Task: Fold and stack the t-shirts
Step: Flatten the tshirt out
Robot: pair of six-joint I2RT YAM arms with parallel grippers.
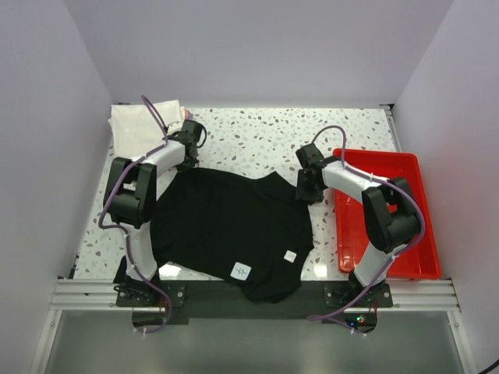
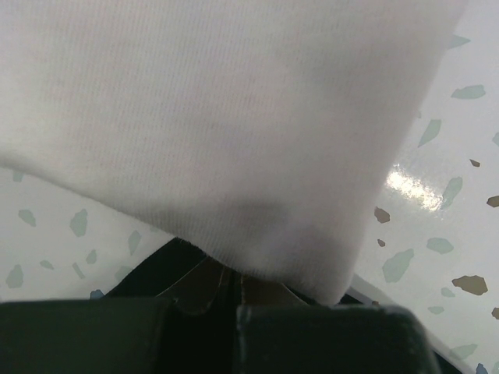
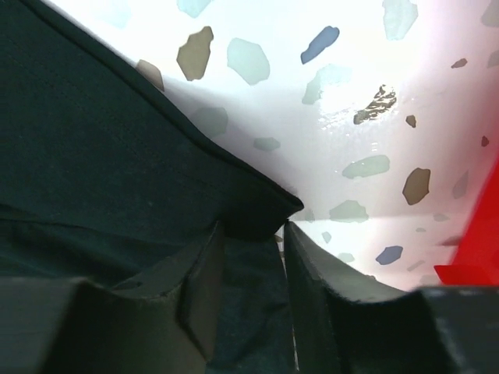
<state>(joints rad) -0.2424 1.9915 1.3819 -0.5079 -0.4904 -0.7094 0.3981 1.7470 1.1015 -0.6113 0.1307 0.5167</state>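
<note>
far left corner: folded white t-shirt point(image 1: 136, 125) sits by the wall, left gripper point(image 1: 191, 144) just right of it, at the black t-shirt point(image 1: 226, 218)'s far left edge. right side: red tray point(image 1: 409, 167) runs along the table point(image 1: 249, 132)'s right edge, right arm reaching over it. bare table lies open across the far half between the arms. left fingers point(image 2: 203, 284) clenched tight, white cloth right at the tips; can't tell if any is pinched. right gripper point(image 1: 306, 187) part open, fingers point(image 3: 204, 265) straddling the black t-shirt's far right corner, hem between them, not clamped. black t-shirt lies spread mid-table, near hem lapping the near edge, two white labels up
</note>
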